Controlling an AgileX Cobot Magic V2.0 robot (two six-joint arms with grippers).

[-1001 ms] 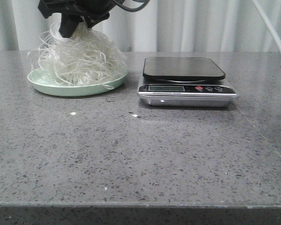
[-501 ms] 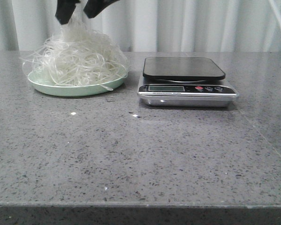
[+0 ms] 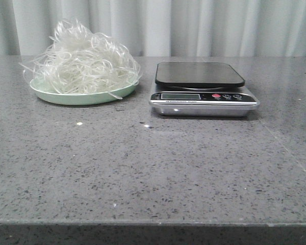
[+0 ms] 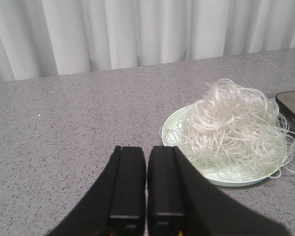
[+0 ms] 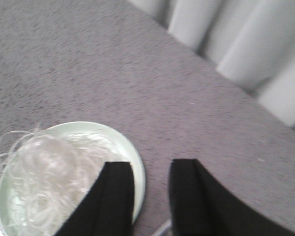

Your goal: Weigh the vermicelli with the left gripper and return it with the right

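Note:
The vermicelli (image 3: 81,60) is a loose whitish tangle heaped on the pale green plate (image 3: 56,97) at the back left of the table. It also shows in the left wrist view (image 4: 233,130) and in the right wrist view (image 5: 49,172). The scale (image 3: 204,89) stands to the right of the plate with its black platform bare. No gripper shows in the front view. My left gripper (image 4: 146,150) is shut and empty, off the plate's side. My right gripper (image 5: 151,169) is open and empty, high above the plate's rim (image 5: 137,167).
Pale curtains (image 3: 194,25) hang behind the table. The grey speckled tabletop (image 3: 143,168) stretches from the plate and scale to the front edge. A few small white crumbs (image 3: 79,123) lie in front of the plate.
The right gripper has let go of the vermicelli and risen out of the front view. The tangle has settled onto the plate.

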